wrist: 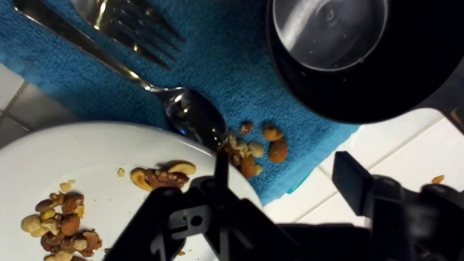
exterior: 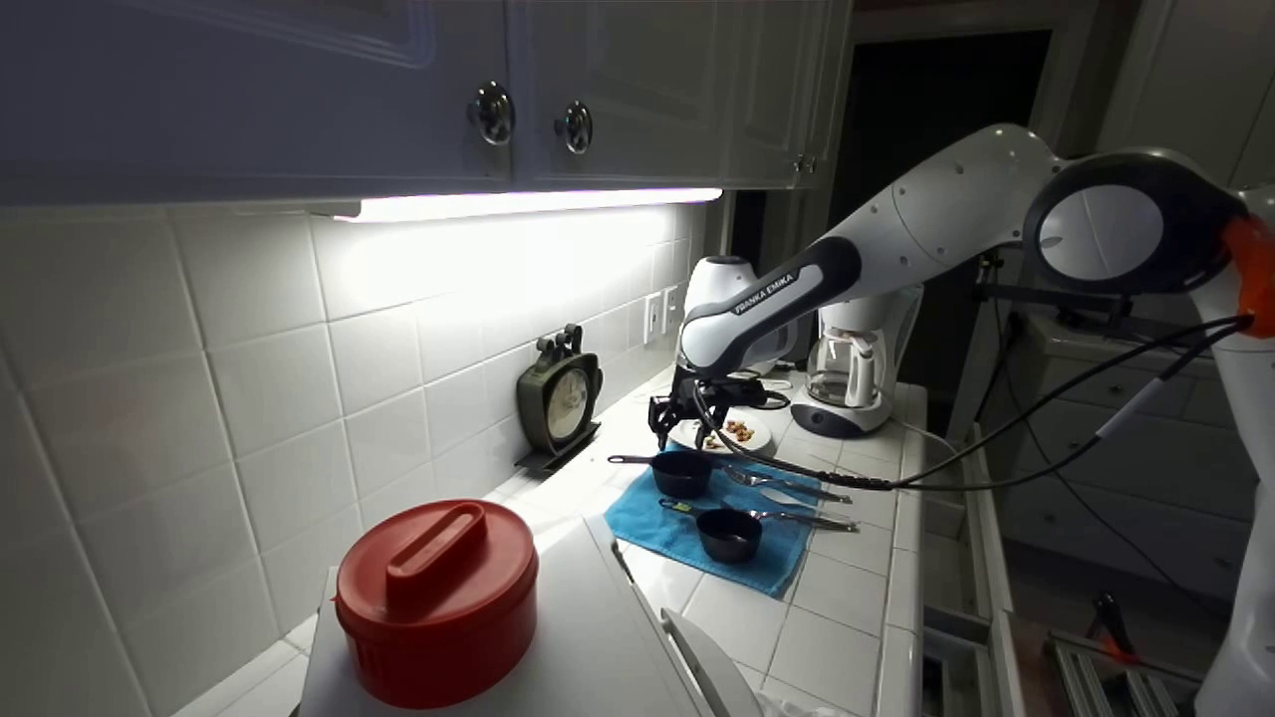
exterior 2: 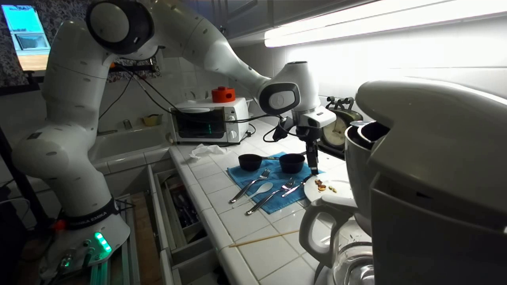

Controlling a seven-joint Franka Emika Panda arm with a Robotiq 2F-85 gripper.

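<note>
In the wrist view, the tool (wrist: 284,174) hangs wide, holding nothing; the step looks like lining up with rounded nuts (wrist: 253,148) on nubbly blue towel (wrist: 232,87) at 11 o'clock. Grasping would call for lowering, then closing. Glossy white plate (wrist: 112,199) at 9, shiny spoon (wrist: 192,112) at 10, black round-rimmed pan (wrist: 362,98) at 1.

In an exterior view, a blue cloth towel (exterior: 647,523) lies on a white-tiled counter (exterior: 837,607). Two round black pots (exterior: 683,478) stand on it; silver metal cutlery (exterior: 827,524) juts past its right edge. At its far edge hangs a black two-fingered gripper (exterior: 681,438), jaws apart; just past the towel lies a round white plate (exterior: 760,438) with brown bits of food (exterior: 739,431). Left of the towel stands a round-dialled dark-green metal scale (exterior: 563,403).
</note>
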